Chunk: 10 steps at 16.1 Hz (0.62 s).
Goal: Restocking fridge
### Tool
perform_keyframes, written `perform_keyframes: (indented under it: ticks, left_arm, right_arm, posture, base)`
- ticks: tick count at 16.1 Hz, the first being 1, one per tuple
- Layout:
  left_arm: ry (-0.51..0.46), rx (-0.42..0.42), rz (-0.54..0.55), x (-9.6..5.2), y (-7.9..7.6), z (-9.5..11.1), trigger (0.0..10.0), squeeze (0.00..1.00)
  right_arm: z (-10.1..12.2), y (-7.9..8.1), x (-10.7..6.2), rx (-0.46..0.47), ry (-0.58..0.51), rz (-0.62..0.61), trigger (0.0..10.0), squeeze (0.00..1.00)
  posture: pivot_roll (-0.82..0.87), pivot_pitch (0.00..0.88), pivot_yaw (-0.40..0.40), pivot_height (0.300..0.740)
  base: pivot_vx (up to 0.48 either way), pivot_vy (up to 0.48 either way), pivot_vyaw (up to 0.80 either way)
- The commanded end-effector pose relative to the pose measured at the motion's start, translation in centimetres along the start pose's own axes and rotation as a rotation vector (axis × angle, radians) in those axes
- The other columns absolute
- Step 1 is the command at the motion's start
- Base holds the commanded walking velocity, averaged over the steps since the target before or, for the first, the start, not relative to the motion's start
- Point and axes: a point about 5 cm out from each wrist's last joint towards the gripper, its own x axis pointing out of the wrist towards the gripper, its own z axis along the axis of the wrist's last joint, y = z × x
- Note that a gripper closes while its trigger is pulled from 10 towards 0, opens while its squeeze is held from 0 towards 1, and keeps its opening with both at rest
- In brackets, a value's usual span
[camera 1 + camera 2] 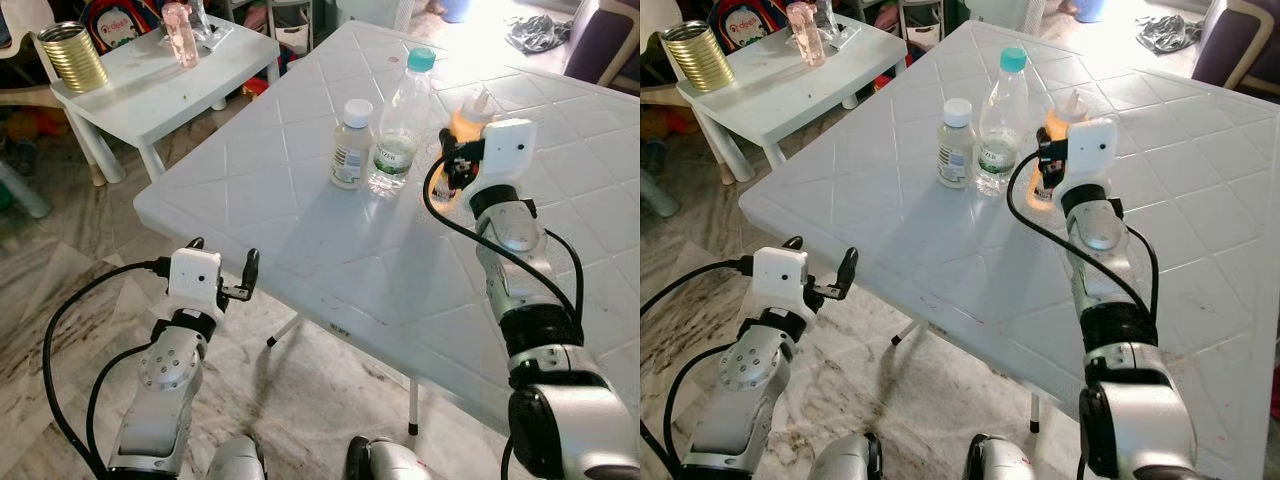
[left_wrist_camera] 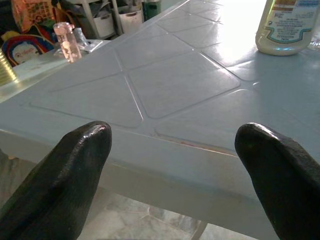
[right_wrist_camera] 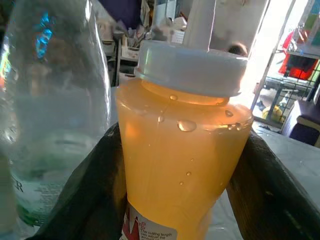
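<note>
Down at seven o'clock in the left eye view, the left gripper hovers low beside the white table, its black fingers spread wide and empty. Up at two o'clock the right gripper reaches over the tabletop to the orange bottle, which stands just beside the clear water bottle and the small white-capped bottle. At eleven o'clock a smaller side table carries a gold tin and a pink bottle.

From the left wrist, both fingertips frame the table's edge, with the small bottle off at one o'clock.

From the right wrist, the fingers flank the orange bottle on both sides, seemingly gripping it.

By my reckoning the restocking has barely started: all three bottles stand on the table, no fridge is visible, and carrying and shelving remain.
</note>
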Motion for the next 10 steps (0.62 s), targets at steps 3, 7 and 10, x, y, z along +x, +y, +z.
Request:
perform_keyframes:
  ticks: [3, 7, 10]
  left_arm:
    - [0.01, 0.014, 0.01, 0.3, 0.1, -0.1, 10.0, 0.0]
    - [0.019, 0.023, 0.037, 0.2, 0.6, -0.3, 10.0, 0.0]
    - [0.036, 0.018, 0.044, -0.1, 0.3, -0.8, 10.0, 0.0]
  right_arm:
    - [-0.7, 0.2, -1.6, 0.021, 0.01, -0.004, 7.5, 0.0]
    - [-1.3, 0.8, -3.6, 0.042, 0.025, 0.02, 10.0, 0.0]
    - [-1.5, 2.6, -6.0, 0.086, 0.053, 0.056, 10.0, 0.0]
  posture:
    - [0.16, 0.13, 0.001, 0.74]
    - [0.15, 0.128, -0.016, 0.74]
    - [0.15, 0.114, -0.031, 0.74]
  base:
    - [0.0, 0.0, 0.0]
    - [0.0, 0.0, 0.0]
    - [0.0, 0.0, 0.0]
